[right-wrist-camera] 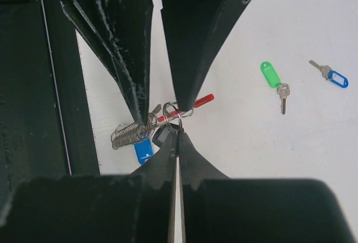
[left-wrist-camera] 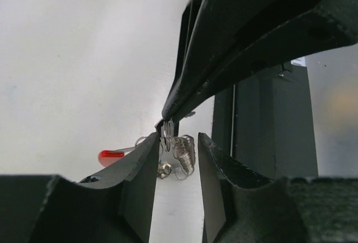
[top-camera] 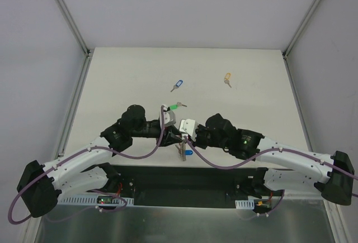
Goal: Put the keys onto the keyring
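Note:
The keyring hangs in the air between the two arms, near the table's front edge: a red band (right-wrist-camera: 197, 102) joined to a grey ribbed coil (right-wrist-camera: 127, 134). A blue-tagged key (right-wrist-camera: 144, 150) and a black tag (right-wrist-camera: 161, 137) hang at it. My right gripper (right-wrist-camera: 179, 133) is shut, pinching a small split ring (right-wrist-camera: 180, 112) that loops round the red band. My left gripper (left-wrist-camera: 178, 142) stands open astride the split ring, its fingers (right-wrist-camera: 140, 100) reaching in nearly level from the left. On the table farther off lie a green key (top-camera: 176, 106), a second blue key (top-camera: 177, 85) and a yellow key (top-camera: 227, 79).
The black base plate (top-camera: 184, 179) of the arms runs along the near edge, right beside the keyring. Grey walls and a metal frame (top-camera: 78, 58) border the white table on three sides.

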Motion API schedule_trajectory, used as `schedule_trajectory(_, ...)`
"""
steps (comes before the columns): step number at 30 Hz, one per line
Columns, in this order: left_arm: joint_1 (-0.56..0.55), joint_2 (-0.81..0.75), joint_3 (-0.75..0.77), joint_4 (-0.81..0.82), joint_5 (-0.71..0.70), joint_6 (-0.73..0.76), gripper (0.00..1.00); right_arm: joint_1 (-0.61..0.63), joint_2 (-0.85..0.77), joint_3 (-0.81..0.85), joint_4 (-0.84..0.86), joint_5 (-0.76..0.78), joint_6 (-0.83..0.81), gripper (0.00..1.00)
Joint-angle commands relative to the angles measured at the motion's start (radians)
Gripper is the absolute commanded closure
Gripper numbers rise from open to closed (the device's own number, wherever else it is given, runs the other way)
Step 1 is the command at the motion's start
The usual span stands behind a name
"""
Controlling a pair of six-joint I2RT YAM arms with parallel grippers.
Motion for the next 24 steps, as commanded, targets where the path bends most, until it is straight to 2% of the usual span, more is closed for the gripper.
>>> schedule_trajectory(1,0.006,0.023,0.062,-0.044,0.095,0.023,0.68,0.004,-0.018,0.053,0.010,-0.018,-0.025,0.99)
schedule_trajectory(5,0.008,0.055,0.071,-0.045,0.092,0.017,0.76,0.004,-0.016,0.056,0.008,-0.026,-0.025,0.99)
schedule_trajectory(11,0.008,0.077,0.083,-0.045,0.069,0.016,0.77,0.002,-0.012,0.062,0.008,-0.034,-0.028,0.99)
schedule_trajectory(15,0.006,0.089,0.086,-0.044,0.069,0.013,0.82,0.004,-0.005,0.066,0.005,-0.035,-0.029,0.99)
schedule_trajectory(18,0.008,0.097,0.089,-0.044,0.069,0.011,0.98,0.004,-0.001,0.069,0.007,-0.035,-0.028,0.99)
schedule_trajectory(19,0.008,0.095,0.089,-0.044,0.071,0.011,1.00,0.002,0.001,0.071,0.005,-0.035,-0.028,0.99)
schedule_trajectory(24,0.008,0.063,0.074,-0.034,0.008,-0.009,1.00,0.002,-0.015,0.047,0.007,-0.003,-0.020,0.99)
